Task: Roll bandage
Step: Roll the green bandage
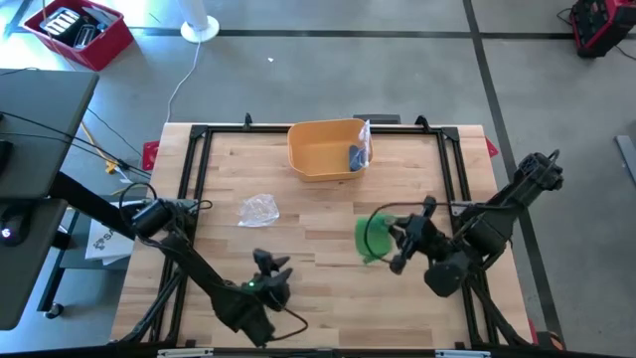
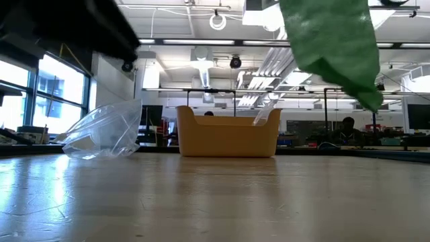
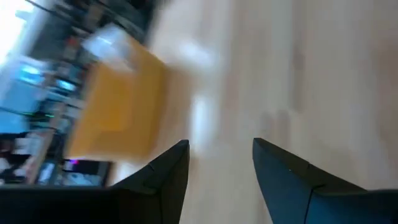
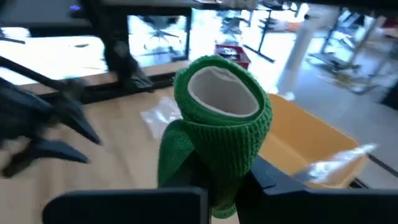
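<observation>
The bandage (image 4: pixel 221 118) is green and wound into a thick tube around a white core, with a loose tail (image 4: pixel 171 155) drooping beside it. My right gripper (image 4: pixel 227 199) is shut on it above the table's right half; the bandage (image 1: pixel 370 239) and the right gripper (image 1: pixel 397 244) also show in the high view. In the low view the bandage (image 2: pixel 332 40) hangs well above the wood. My left gripper (image 1: pixel 268 267) stands open near the table's front edge with nothing between its fingers (image 3: pixel 168 180). My right gripper pinches the bandage roll between its two fingers at the roll's lower end (image 4: pixel 227 183), the end nearest the wrist. The roll's open end points away from the gripper, toward the table's left. The roll is lifted clear of the table, and its tail hangs slack.
A yellow bin (image 1: pixel 320 159) stands at the table's far middle, with a clear bag (image 1: pixel 363 144) and a bluish thing inside. A crumpled clear plastic bag (image 1: pixel 258 209) lies on the wood left of centre. A black frame (image 1: pixel 199 134) rims the table.
</observation>
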